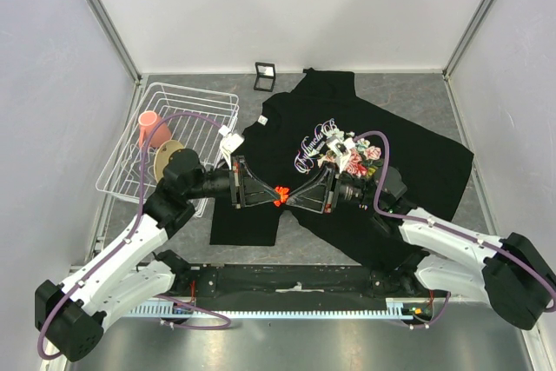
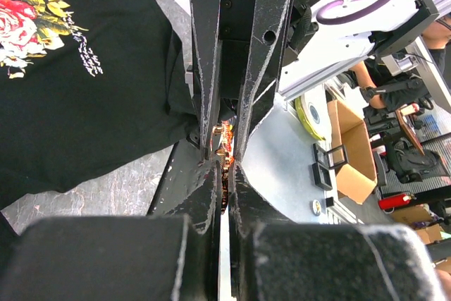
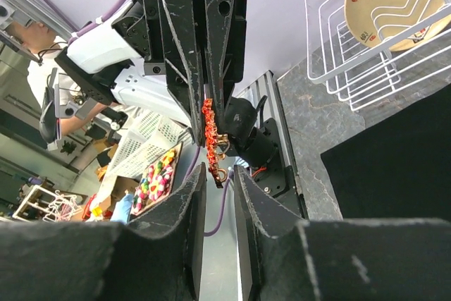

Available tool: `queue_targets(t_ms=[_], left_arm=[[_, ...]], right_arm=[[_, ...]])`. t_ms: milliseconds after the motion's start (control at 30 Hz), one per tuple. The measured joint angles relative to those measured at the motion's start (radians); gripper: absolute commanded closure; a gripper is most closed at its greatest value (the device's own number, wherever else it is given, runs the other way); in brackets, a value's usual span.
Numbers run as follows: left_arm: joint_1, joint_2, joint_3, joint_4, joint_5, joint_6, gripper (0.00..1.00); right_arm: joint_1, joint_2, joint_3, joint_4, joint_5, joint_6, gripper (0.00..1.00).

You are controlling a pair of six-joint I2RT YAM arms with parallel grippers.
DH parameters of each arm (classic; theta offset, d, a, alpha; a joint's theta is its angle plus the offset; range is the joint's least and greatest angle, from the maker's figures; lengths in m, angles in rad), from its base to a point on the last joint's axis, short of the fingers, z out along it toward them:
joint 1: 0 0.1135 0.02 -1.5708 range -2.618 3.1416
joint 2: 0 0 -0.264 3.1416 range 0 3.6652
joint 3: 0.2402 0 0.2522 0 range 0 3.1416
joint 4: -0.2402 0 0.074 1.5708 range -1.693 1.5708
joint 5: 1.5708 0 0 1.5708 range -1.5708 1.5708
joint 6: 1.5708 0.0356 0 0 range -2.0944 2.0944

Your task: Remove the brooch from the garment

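Observation:
The black T-shirt (image 1: pixel 408 162) with the rose print lies flat on the table; it also shows in the left wrist view (image 2: pixel 70 103) and the right wrist view (image 3: pixel 402 167). The tiny red-orange brooch (image 1: pixel 280 195) is held above the shirt's lower left part, between both grippers, which meet tip to tip. My left gripper (image 1: pixel 274 194) is shut on the brooch (image 2: pixel 223 132). My right gripper (image 1: pixel 287 195) is open, its fingers either side of the brooch's (image 3: pixel 210 135) lower end with a gap. No cloth shows around the brooch in the wrist views.
A white wire basket (image 1: pixel 187 87) stands at the left with a pink cup (image 1: pixel 148 119) and a tan plate (image 1: pixel 168 155) in it. A small black frame (image 1: pixel 265 76) stands at the back. Walls close in the table on three sides.

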State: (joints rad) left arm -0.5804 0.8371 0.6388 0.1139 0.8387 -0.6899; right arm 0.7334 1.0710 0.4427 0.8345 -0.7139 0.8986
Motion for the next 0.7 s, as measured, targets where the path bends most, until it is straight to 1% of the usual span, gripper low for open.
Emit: queue_targets(t_ms=[67, 100, 133, 233, 333, 367, 400, 433, 467, 500, 567, 600, 700], left_arm=[[0.000, 0.000, 0.000, 0.000, 0.000, -0.002, 0.98], [0.000, 0.000, 0.000, 0.000, -0.001, -0.002, 0.98], [0.000, 0.000, 0.000, 0.000, -0.001, -0.002, 0.98], [0.000, 0.002, 0.000, 0.000, -0.001, -0.009, 0.98], [0.001, 0.002, 0.000, 0.001, 0.000, -0.017, 0.98], [0.002, 0.002, 0.000, 0.001, 0.000, -0.018, 0.95], [0.002, 0.002, 0.000, 0.000, 0.000, -0.020, 0.79], [0.002, 0.002, 0.000, -0.004, -0.007, -0.020, 0.69], [0.002, 0.000, 0.003, -0.015, -0.023, -0.021, 0.61], [0.001, 0.000, 0.012, -0.049, -0.063, -0.020, 0.52], [0.001, -0.003, 0.032, -0.121, -0.141, -0.011, 0.48], [0.001, -0.008, 0.045, -0.165, -0.188, -0.003, 0.40], [0.001, -0.047, 0.082, -0.286, -0.324, 0.027, 0.39]], right_arm=[[0.003, 0.007, 0.000, 0.011, -0.003, 0.004, 0.75], [0.004, 0.011, 0.000, 0.017, -0.005, 0.005, 0.78], [0.005, 0.014, 0.000, 0.022, -0.006, 0.007, 0.85], [0.007, 0.023, 0.000, 0.035, -0.011, 0.012, 1.00], [0.007, 0.026, 0.000, 0.042, -0.014, 0.015, 1.00], [0.007, 0.026, 0.000, 0.043, -0.014, 0.015, 1.00], [0.007, 0.026, 0.000, 0.044, -0.014, 0.015, 1.00], [0.007, 0.026, 0.000, 0.044, -0.012, 0.014, 1.00], [0.007, 0.026, 0.000, 0.041, -0.007, 0.015, 1.00], [0.008, 0.026, 0.000, 0.041, 0.003, 0.014, 1.00], [0.010, 0.025, 0.002, 0.019, 0.029, 0.000, 1.00], [0.011, 0.025, 0.003, -0.001, 0.045, -0.010, 1.00], [0.005, 0.040, 0.026, -0.058, 0.091, -0.040, 1.00]])
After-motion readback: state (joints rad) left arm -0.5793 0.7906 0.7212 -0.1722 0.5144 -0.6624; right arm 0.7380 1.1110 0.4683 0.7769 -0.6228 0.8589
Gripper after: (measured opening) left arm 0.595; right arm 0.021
